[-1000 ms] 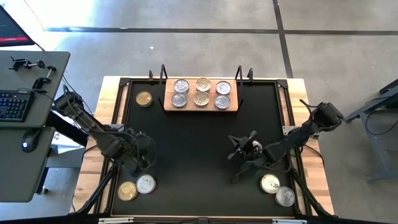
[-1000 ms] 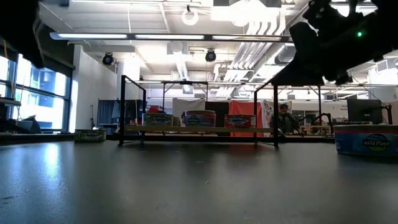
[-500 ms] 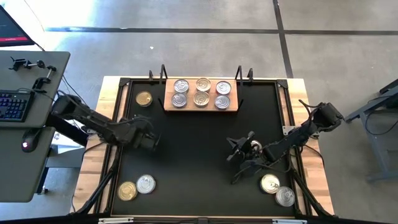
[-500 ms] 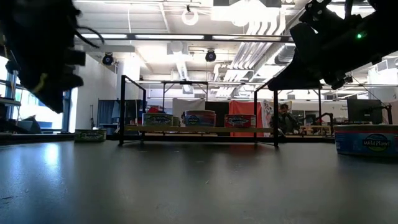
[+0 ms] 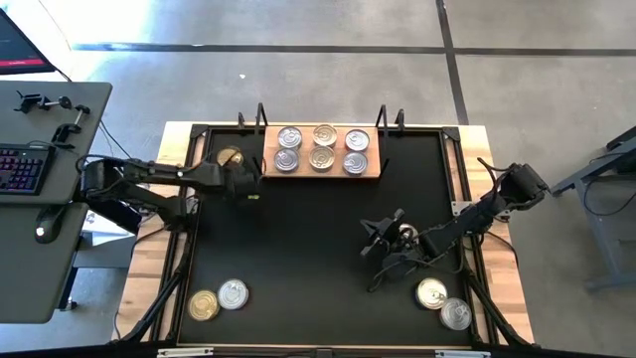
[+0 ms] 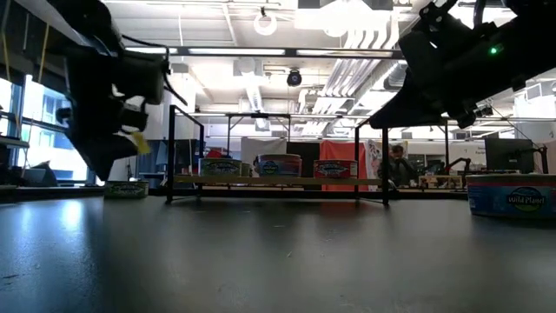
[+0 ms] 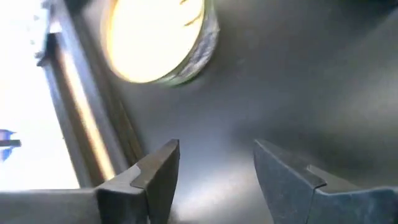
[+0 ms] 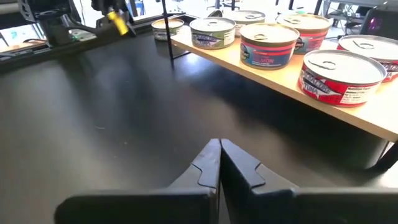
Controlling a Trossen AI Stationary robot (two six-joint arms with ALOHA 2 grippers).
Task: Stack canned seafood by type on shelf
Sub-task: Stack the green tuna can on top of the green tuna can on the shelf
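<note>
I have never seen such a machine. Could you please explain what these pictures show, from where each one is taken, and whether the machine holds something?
It is a robot with two dark arms at a black table. One picture looks down from above, one looks level across the tabletop, and two come from cameras on the wrists. The left gripper is open, empty, and sits near a lone gold-lidded can beside the wooden shelf. The right gripper is shut, holds nothing, and waits over the middle of the table. Six cans stand on the shelf. Two cans lie at the near left corner, two more at the near right.
</note>
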